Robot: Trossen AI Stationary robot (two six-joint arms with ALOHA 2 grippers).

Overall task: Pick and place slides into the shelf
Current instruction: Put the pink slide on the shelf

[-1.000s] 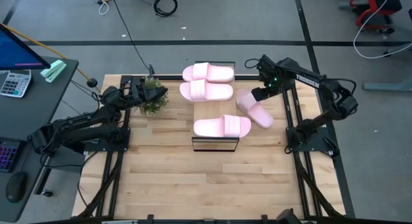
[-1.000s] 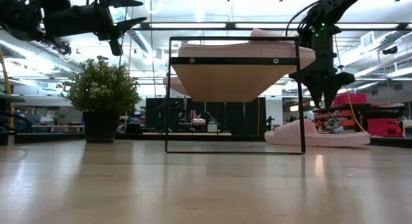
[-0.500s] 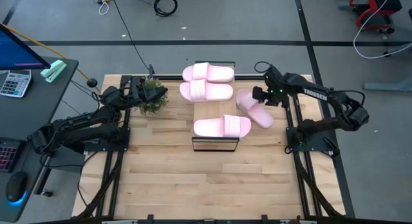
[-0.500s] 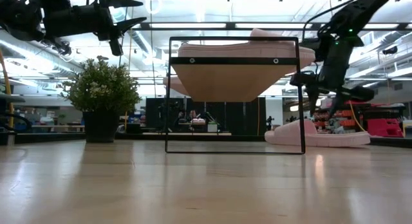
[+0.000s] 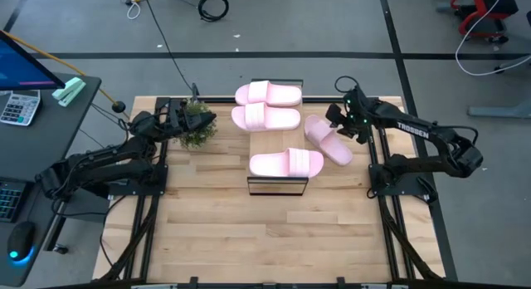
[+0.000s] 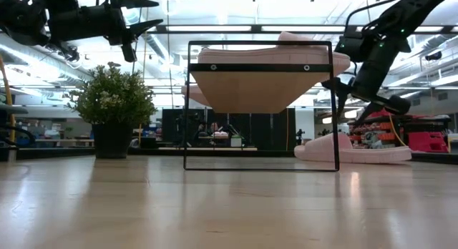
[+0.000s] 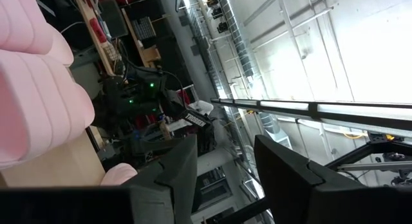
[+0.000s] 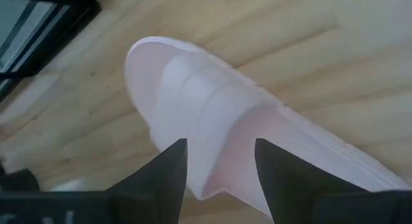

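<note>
Slides: three lie on the shelf (image 5: 277, 183), two (image 5: 267, 105) of them at its far end, one (image 5: 328, 140) on the table toward its right edge. Right gripper (image 5: 335, 116) hangs over that last one's strap, fingers apart, seemingly clear of it. Left gripper (image 5: 209, 117) waits open-fingered above the plant (image 5: 197, 128).

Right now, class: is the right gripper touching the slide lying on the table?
Apart. The low view shows the right gripper hanging above the slide, clear space between them.

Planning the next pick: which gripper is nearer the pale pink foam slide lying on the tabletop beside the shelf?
Right. The right gripper hovers open just above the pale pink foam slide; the left gripper waits open over the potted plant, beyond the shelf.
</note>
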